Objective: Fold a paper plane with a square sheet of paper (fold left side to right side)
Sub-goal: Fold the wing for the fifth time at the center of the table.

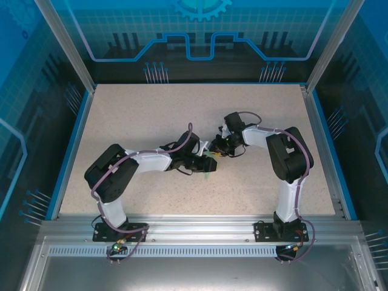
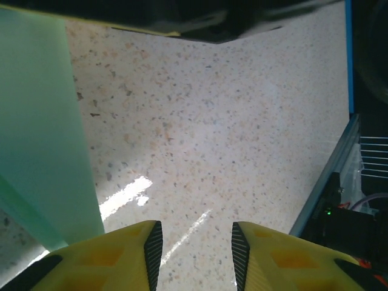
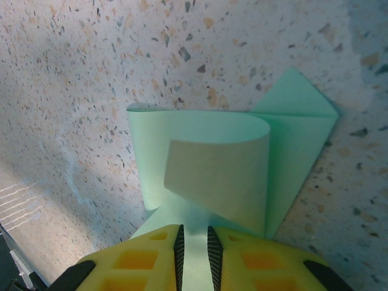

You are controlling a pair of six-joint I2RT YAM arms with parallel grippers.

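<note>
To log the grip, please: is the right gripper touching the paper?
Touching: the right wrist view shows the right gripper pinching the paper between its fingers.

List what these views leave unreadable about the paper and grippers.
- Top view: sheet of paper is a tiny green sliver; left wrist and right wrist cover the rest, folds unreadable.
- Left wrist view: sheet runs off the left edge; a dark blurred shape along the top is unidentifiable.
- Right wrist view: right gripper fingers hide the sheet's near edge.
</note>
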